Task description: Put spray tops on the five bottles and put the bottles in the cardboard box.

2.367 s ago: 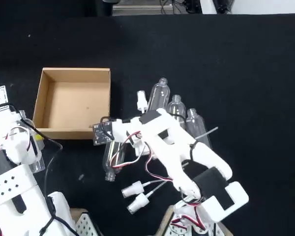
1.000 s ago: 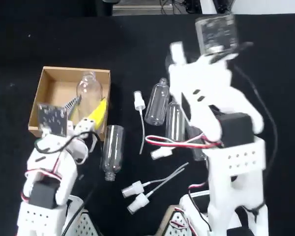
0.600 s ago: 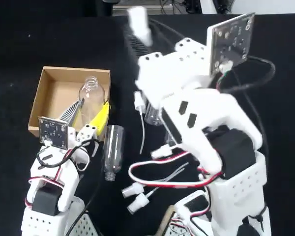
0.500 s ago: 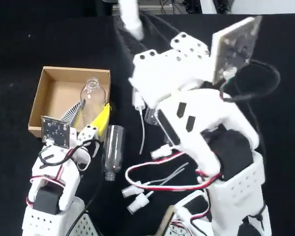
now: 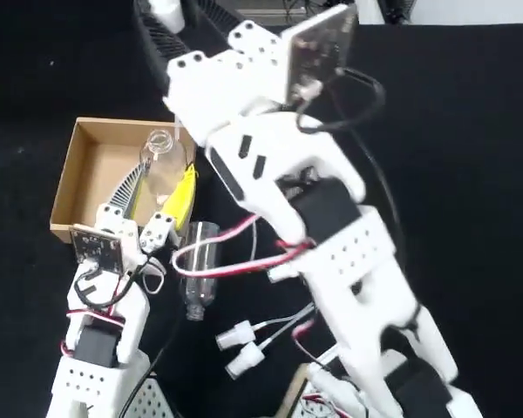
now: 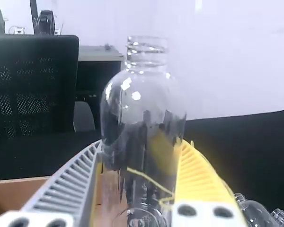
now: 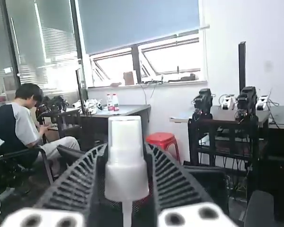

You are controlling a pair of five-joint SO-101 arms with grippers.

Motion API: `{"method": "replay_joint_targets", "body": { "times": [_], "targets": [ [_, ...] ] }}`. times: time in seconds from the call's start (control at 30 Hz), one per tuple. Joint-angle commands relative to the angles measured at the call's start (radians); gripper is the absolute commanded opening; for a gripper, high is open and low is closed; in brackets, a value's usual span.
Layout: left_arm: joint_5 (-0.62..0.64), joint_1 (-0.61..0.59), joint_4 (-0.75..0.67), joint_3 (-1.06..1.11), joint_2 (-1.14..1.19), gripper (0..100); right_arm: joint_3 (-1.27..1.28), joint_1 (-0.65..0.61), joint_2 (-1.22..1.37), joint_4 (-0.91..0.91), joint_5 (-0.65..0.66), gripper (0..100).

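Left claw [image 5: 164,174] clamped around clear bottle [image 5: 160,157]: upright, neck uncapped, over right side of cardboard box [image 5: 80,178], left of frame. Right claw [image 5: 173,10], top edge, pinching white spray top [image 5: 166,15]. Second bottle [image 5: 198,261] lying on black desk [image 5: 453,131] just right of box. Loose spray tops [image 5: 240,344] lower centre.

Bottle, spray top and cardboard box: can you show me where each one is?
bottle [image 6: 142,118], left wrist view, middle of its clear body.
spray top [image 7: 126,161], right wrist view, its white body.
cardboard box [image 5: 105,129], high view, its far rim.
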Motion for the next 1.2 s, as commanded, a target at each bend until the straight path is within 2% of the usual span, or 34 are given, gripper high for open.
{"method": "replay_joint_targets", "body": {
  "times": [0.0,0.63,1.17],
  "targets": [
    [0.003,0.013,-0.038,0.019,-0.011,3,-0.010,-0.012,0.027,-0.068,0.002,1.1],
    [0.005,0.015,-0.032,0.019,-0.011,3,-0.062,-0.068,0.051,-0.107,0.003,1.1],
    [0.003,0.015,-0.032,0.019,-0.011,3,0.058,-0.066,0.044,-0.106,0.003,1.1]
  ]
}}
